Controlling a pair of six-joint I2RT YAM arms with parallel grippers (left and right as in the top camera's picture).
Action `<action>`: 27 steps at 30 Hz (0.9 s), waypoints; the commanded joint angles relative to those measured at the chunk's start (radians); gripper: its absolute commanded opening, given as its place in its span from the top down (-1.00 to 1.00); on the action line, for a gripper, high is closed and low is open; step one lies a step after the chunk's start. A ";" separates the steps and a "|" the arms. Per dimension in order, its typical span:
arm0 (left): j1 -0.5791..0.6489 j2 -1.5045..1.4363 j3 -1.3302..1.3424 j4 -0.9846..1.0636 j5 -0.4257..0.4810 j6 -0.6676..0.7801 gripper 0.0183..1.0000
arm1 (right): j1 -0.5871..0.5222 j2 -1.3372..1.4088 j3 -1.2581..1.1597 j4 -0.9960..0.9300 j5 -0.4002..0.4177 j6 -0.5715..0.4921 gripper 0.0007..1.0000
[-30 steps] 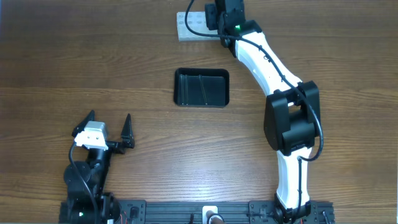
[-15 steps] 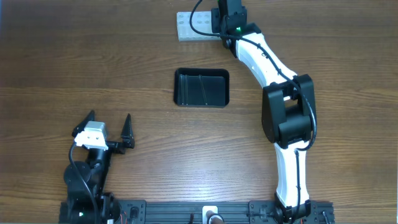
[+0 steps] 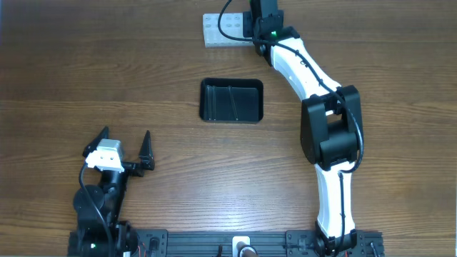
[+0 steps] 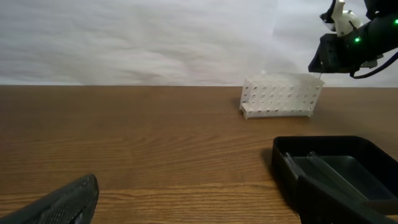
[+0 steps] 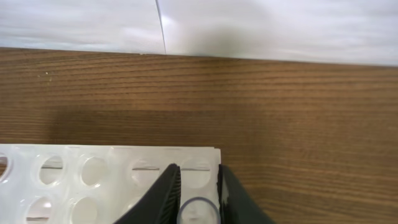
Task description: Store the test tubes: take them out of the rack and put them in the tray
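At the top view's upper middle, the right pincer [image 5: 196,169] seems clamped on a glass test tube [image 5: 196,208] in the white rack [image 5: 118,177] corner; it looks light, slick and brittle, so grip gently near the rim; the tray [image 3: 203,101] sits mid-frame

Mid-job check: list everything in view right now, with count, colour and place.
rack: one, white, far edge of the table
tube: one, clear, upright in a hole at the rack's end
tray: one, black, mid-table
tray tubes: a few, clear, lying in the tray; exact count unclear
table: one, brown wood
wall: white, behind the table
left gripper: black, near left of the table, jaws open, empty
right gripper: black, above the rack's end, jaws shut on the tube
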 commanded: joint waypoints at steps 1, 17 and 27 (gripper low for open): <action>0.006 -0.007 -0.007 0.003 0.016 0.011 -1.00 | -0.002 0.006 0.003 0.003 0.013 0.007 0.70; 0.006 -0.007 -0.007 0.003 0.016 0.011 -1.00 | 0.002 -0.010 0.105 -0.078 0.013 0.006 0.83; 0.006 -0.007 -0.007 0.003 0.016 0.011 -1.00 | 0.002 -0.097 0.264 -0.170 0.013 0.002 0.83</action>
